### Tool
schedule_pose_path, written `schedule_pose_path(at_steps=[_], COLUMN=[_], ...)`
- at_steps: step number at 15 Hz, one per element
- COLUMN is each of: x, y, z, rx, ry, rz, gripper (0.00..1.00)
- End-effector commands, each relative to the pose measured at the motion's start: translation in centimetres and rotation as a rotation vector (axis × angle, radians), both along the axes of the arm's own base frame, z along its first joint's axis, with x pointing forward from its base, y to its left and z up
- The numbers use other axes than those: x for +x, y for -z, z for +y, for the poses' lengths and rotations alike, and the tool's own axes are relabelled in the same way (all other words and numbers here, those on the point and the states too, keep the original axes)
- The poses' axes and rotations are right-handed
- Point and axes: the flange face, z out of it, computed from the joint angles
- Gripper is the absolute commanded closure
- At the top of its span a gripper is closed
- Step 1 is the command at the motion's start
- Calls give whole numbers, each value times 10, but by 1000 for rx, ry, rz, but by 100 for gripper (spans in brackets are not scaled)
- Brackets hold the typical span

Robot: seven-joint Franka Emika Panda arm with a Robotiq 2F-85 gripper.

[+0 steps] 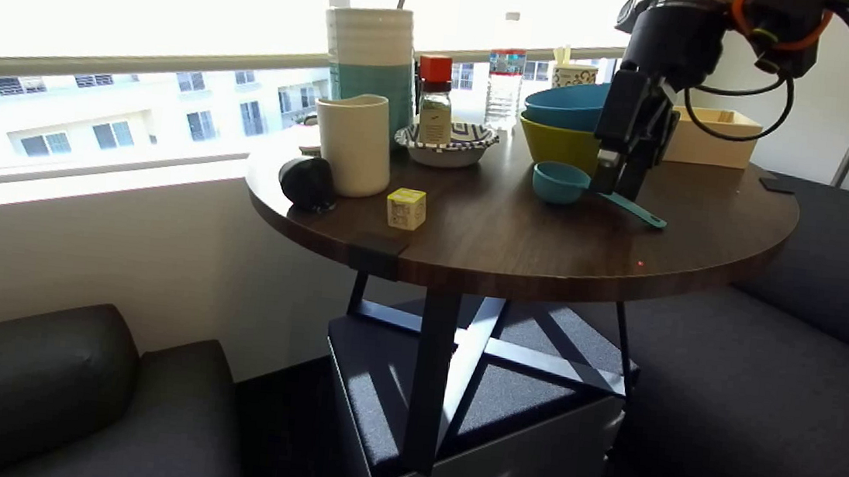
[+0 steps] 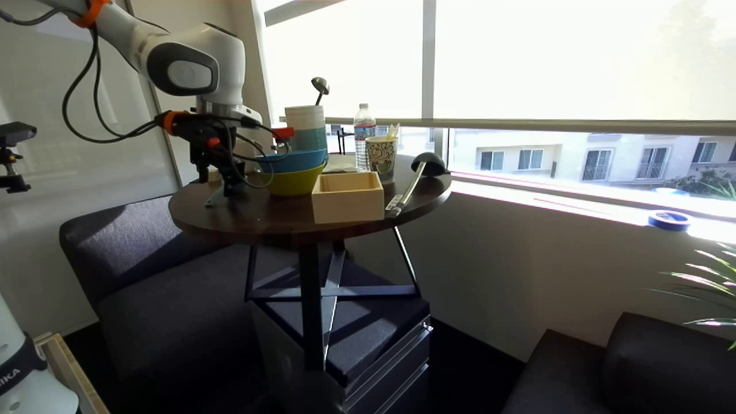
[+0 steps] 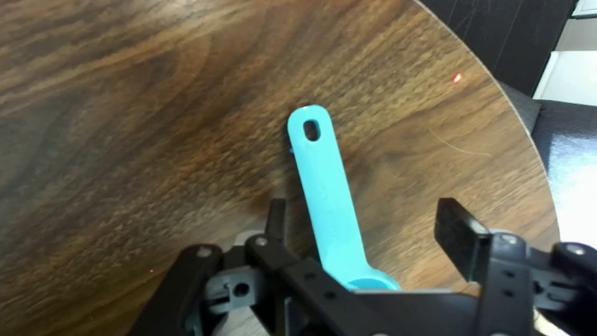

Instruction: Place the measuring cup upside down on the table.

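Note:
The teal measuring cup [image 1: 559, 183] sits on the round dark brown table [image 1: 487, 237] with its opening up. Its flat handle points away from the stacked bowls. In the wrist view the handle [image 3: 329, 196] lies between my gripper's two fingers [image 3: 364, 219], nearer the left one, and most of the cup part is hidden behind the gripper. My gripper [image 1: 616, 187] is open and low over the handle, pointing down. In an exterior view the gripper [image 2: 218, 181] hides most of the cup, and only the handle end [image 2: 215, 200] shows clearly.
A blue bowl [image 1: 568, 106] stacked in a yellow-green bowl [image 1: 558, 144] stands right behind the cup. A wooden box [image 2: 348, 201], ladle [image 2: 415, 187] and paper cup [image 2: 381, 158] stand nearby. A yellow cube [image 1: 406, 209], white vase [image 1: 354, 146] and patterned bowl [image 1: 452, 155] stand farther along.

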Motion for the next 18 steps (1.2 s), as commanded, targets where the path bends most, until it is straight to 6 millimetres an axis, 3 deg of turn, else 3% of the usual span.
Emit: schedule_pose_path(at_steps=[1,5,12,15,18], x=[5,6,4,2,-11], y=[7,10,0,-5,-16], z=[-4,-10,-12,-9,8], rx=[39,51,54,50,-7], ry=[-6,-4,-22,-33,-65], rz=[3,9,-9,-16,-44], gripper=[45,50,100,98,98])
